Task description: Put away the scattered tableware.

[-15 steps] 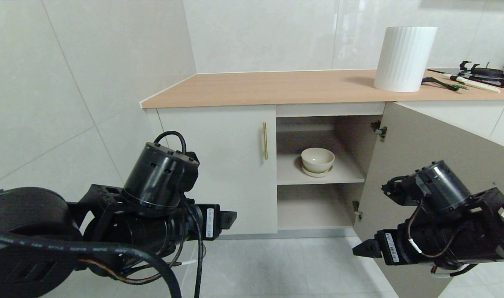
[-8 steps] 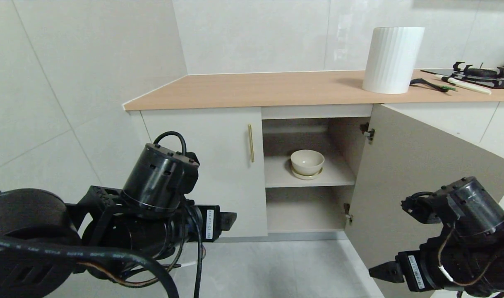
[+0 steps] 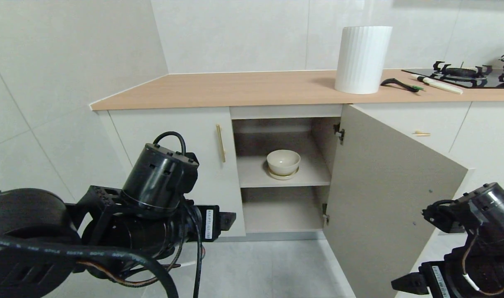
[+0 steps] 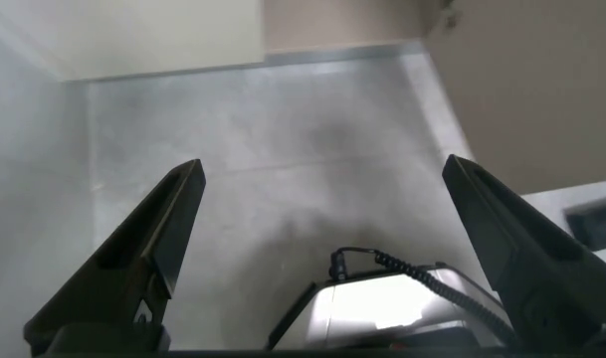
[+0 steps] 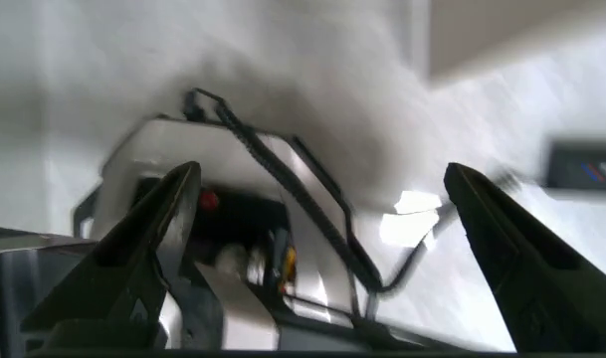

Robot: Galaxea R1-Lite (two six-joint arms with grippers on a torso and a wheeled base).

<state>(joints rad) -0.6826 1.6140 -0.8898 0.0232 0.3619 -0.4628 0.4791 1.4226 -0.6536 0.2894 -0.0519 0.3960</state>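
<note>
Cream-coloured and empty, the bowl (image 3: 283,161) sits on its saucer (image 3: 282,176) on the middle shelf (image 3: 252,177) of the cupboard, whose right-hand door (image 3: 384,186) hangs wide open beside it. Both arms are held low in front of the cupboard, well apart from the shelf. The left gripper (image 4: 324,169) has its fingers spread with nothing between them, and the right gripper (image 5: 322,174) is likewise spread and carrying nothing. Judged from this, the stowing of this piece looks finished. What remains seems to be either swinging the door shut or going after more items, perhaps the two utensils (image 3: 438,84) lying on the wooden worktop (image 3: 235,89) between the ribbed white canister (image 3: 363,58) and the hob (image 3: 459,72). Closing the door would call for the right arm to get behind its outer face and push along its arc without clipping the edge. Compared with a second ago, the whole head view has slid so that the cupboard lies further left and more of the hob shows, which is the camera moving. The bowl keeps its place on the shelf, the left arm is unchanged, and the right arm has moved further out.
</note>
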